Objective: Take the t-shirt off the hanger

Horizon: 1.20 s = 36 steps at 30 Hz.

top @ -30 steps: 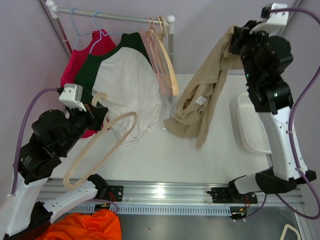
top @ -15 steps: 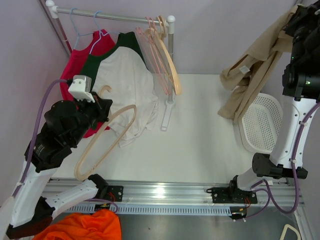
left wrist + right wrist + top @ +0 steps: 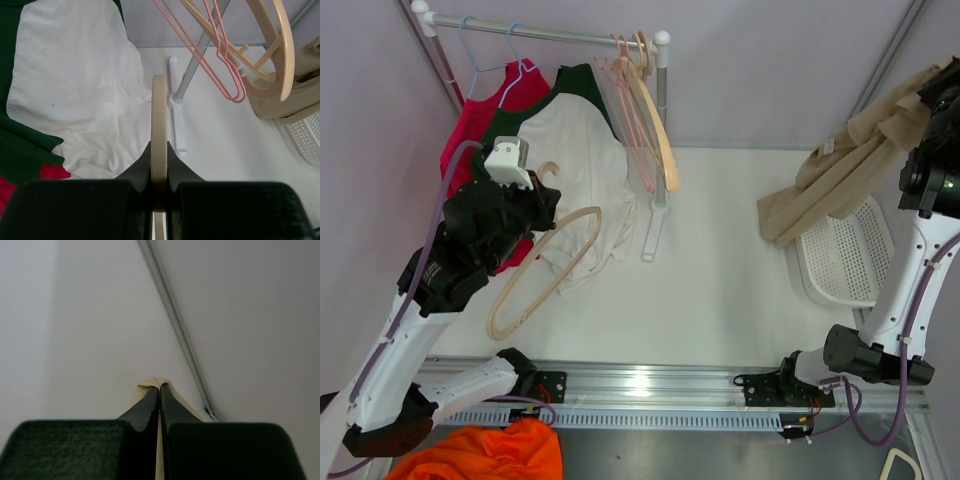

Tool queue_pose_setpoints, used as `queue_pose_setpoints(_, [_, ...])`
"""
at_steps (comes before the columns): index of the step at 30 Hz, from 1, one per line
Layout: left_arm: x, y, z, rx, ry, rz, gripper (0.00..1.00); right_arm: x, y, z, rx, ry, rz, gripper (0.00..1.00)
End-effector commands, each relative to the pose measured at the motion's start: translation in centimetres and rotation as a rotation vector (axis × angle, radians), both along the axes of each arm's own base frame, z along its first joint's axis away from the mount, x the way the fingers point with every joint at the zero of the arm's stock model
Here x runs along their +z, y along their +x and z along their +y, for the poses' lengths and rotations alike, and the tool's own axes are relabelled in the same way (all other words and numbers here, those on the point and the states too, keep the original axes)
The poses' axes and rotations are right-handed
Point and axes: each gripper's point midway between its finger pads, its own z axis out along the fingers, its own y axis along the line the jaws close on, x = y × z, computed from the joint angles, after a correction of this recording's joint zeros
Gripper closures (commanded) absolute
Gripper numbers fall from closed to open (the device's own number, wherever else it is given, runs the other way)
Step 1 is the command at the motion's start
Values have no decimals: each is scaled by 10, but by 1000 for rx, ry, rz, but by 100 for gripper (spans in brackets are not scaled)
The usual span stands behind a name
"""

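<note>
The tan t-shirt (image 3: 840, 175) hangs free of any hanger from my right gripper (image 3: 942, 85), high at the right edge above the white basket (image 3: 850, 270). In the right wrist view that gripper (image 3: 159, 390) is shut on a fold of the tan fabric (image 3: 148, 386). My left gripper (image 3: 533, 207) is shut on the bare beige hanger (image 3: 545, 270), held in front of the clothes on the rack. In the left wrist view the gripper (image 3: 159, 161) clamps the hanger's arm (image 3: 159, 110) edge-on.
The rack rail (image 3: 550, 33) carries a red shirt (image 3: 470, 130), a green and white shirt (image 3: 570, 150), pink wire hangers (image 3: 630, 100) and a beige hanger (image 3: 660, 140). The rack's foot (image 3: 650, 235) stands mid-table. An orange cloth (image 3: 490, 455) lies below the near edge.
My right arm has swung the tan t-shirt to the right, over the basket. My left arm has carried the bare hanger back toward the rack.
</note>
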Motion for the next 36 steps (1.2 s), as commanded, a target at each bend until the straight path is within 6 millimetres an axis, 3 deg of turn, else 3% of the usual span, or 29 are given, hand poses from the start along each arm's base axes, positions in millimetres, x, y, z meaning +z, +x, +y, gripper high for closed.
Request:
queue_pose_setpoints(1, [20, 3, -3, -15, -36, -57, 99, -8, -7, -21, -29, 75, -23, 100])
queue_pose_setpoints(6, [24, 10, 3, 19, -34, -71, 99, -67, -8, -34, -103, 179, 95, 100])
queue_pose_setpoints(7, [26, 12, 5, 32, -33, -76, 99, -99, -9, -35, -115, 207, 147, 100])
queue_pose_setpoints(9, [28, 17, 4, 44, -32, -83, 99, -127, -11, -38, -144, 244, 164, 100])
queue_pose_setpoints(10, [37, 17, 5, 43, -35, -97, 99, -164, -10, -39, -155, 275, 219, 100])
queue_pose_setpoints(12, [36, 22, -4, 15, -26, -85, 99, -206, -3, -40, -156, 320, 284, 100])
queue_pose_setpoints(13, [45, 22, -4, 11, -32, -104, 99, -227, 0, -41, -160, 341, 324, 100])
queue_pose_setpoints(14, [46, 23, -6, 7, -30, -108, 99, -263, 4, -42, -167, 371, 403, 100])
queue_pose_setpoints(17, [59, 30, -6, 21, -28, -147, 99, -311, 10, -39, -157, 415, 490, 100])
queue_pose_setpoints(18, [60, 34, -5, 32, -10, -157, 99, -318, 11, -38, -151, 420, 506, 93])
queue_pose_setpoints(20, [75, 38, -4, 45, -20, -208, 99, -324, 10, -39, -158, 422, 518, 67])
queue_pose_setpoints(21, [78, 43, -2, 65, -4, -224, 99, -320, 9, -40, -160, 415, 511, 48])
queue_pose_setpoints(22, [88, 45, -1, 78, -14, -254, 99, -315, 8, -40, -163, 412, 504, 43])
queue_pose_setpoints(26, [99, 59, 1, 128, -7, -294, 99, -274, 1, -38, -165, 347, 465, 37])
queue_pose_setpoints(31, [97, 84, -7, 169, 19, -322, 99, -228, -4, -23, -108, 298, 395, 33])
queue_pose_setpoints(35, [93, 110, -27, 150, 77, -369, 99, -214, -4, 1, 13, 289, 362, 32])
queue_pose_setpoints(36, [102, 115, -29, 155, 78, -409, 99, -212, -4, 5, 25, 288, 359, 32])
